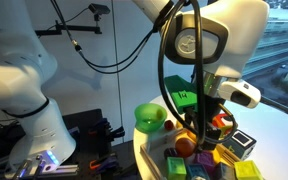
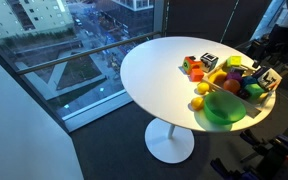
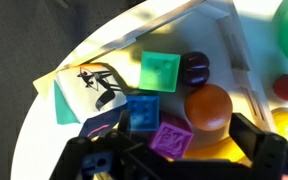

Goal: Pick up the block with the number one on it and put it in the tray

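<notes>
In the wrist view my gripper (image 3: 184, 142) is open, with one dark finger on each side of a purple block (image 3: 171, 139) and an orange ball (image 3: 208, 108). It hangs over the light wood tray (image 3: 114, 52). In the tray there are also a blue block (image 3: 141, 111), a green block (image 3: 159, 71) and a dark purple ball (image 3: 194, 67). I cannot make out the small pale block with the number one in any view. In an exterior view the gripper (image 1: 206, 125) hangs well above the toys.
A round green bowl (image 2: 222, 106) stands on the white round table (image 2: 159, 70) beside the tray (image 2: 250, 97); it also shows in an exterior view (image 1: 149, 117). A dark-framed white cube (image 1: 242, 143) and red-orange blocks (image 2: 191, 66) lie close by. The table edge is near.
</notes>
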`<state>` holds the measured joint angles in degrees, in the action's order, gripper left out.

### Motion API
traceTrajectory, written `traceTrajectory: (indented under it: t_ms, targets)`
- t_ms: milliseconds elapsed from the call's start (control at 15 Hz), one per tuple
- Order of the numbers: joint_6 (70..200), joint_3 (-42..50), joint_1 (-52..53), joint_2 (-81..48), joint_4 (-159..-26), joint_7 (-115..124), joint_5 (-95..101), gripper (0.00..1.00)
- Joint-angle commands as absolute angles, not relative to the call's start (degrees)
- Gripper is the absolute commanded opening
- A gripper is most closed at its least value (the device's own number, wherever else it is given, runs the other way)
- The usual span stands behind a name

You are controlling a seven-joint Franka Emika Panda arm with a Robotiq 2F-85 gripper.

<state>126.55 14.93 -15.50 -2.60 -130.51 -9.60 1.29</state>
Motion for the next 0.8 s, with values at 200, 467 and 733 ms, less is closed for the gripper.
traceTrajectory:
  t_ms: [200, 467, 733]
  targets:
    - [118.3, 12.2, -12.4, 1.2, -129.2, -9.1, 0.7, 1.00]
    - [113.1, 10.4, -10.3, 4.1, -128.1, -9.0, 0.9, 1.00]
    - [106.3, 8.8, -8.4, 6.6, -126.1, -9.5, 1.6, 1.00]
